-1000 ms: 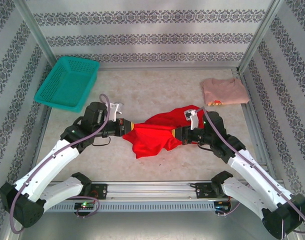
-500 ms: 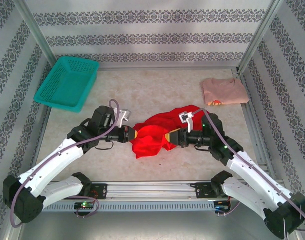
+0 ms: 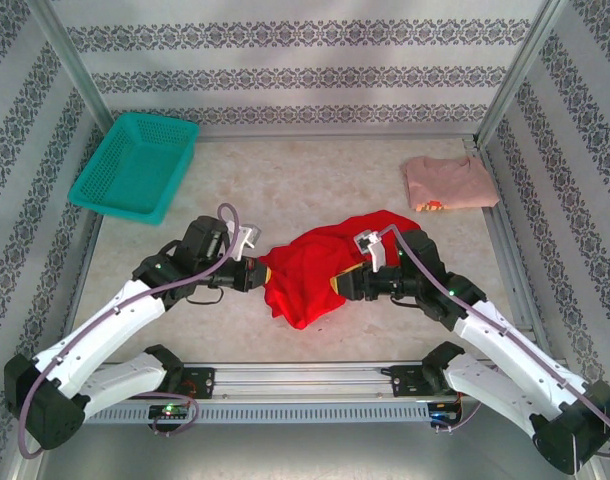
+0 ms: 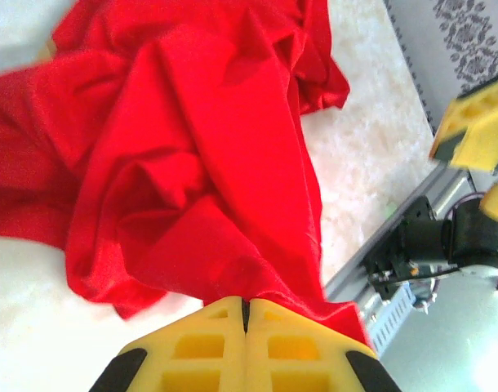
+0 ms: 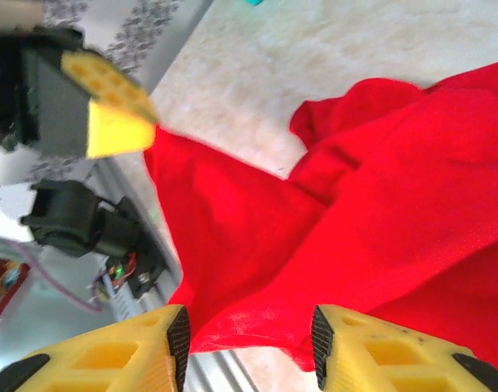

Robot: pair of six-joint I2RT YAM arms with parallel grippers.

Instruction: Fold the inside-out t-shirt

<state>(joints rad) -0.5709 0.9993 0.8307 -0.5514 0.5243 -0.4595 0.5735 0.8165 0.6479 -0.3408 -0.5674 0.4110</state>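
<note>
The right gripper [image 3: 345, 287] has just let go of the red t-shirt [image 3: 310, 270], bunched mid-table; the left gripper [image 3: 253, 274] stays clenched on its hem, so flattening likely restarts

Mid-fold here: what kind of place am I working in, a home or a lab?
Probably an enclosed lab test cell, not a home: patterned wall panels in a metal frame, the arms bolted to a rail at the table edge, and a teal basket.
</note>
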